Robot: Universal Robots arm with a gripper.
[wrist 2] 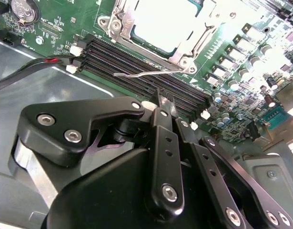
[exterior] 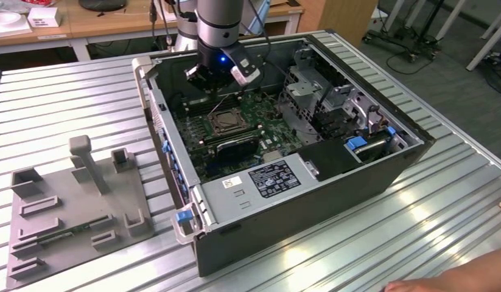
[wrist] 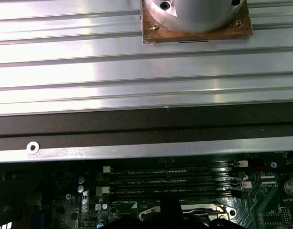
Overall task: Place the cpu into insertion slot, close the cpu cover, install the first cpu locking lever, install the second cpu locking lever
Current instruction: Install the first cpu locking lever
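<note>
In the exterior view my gripper (exterior: 220,95) hangs inside the open computer case, just behind the insertion slot (exterior: 227,122) on the green motherboard (exterior: 262,115). The second wrist view shows the cpu (wrist 2: 160,19) lying in the slot, its bright silver top showing through the cpu cover (wrist 2: 184,51), which lies flat over it. A thin wire locking lever (wrist 2: 136,73) sticks out from the socket's corner over the black memory slots (wrist 2: 136,59). My gripper (wrist 2: 165,102) is shut with nothing in it, its black tips close to that lever's free end.
The black case (exterior: 315,201) stands on a slatted aluminium table (exterior: 445,194), its walls around the board. Drive cages (exterior: 332,103) fill the exterior view's right side of the case. A grey fixture plate (exterior: 72,207) lies at the exterior view's left. A person's hand (exterior: 469,277) shows at the lower right.
</note>
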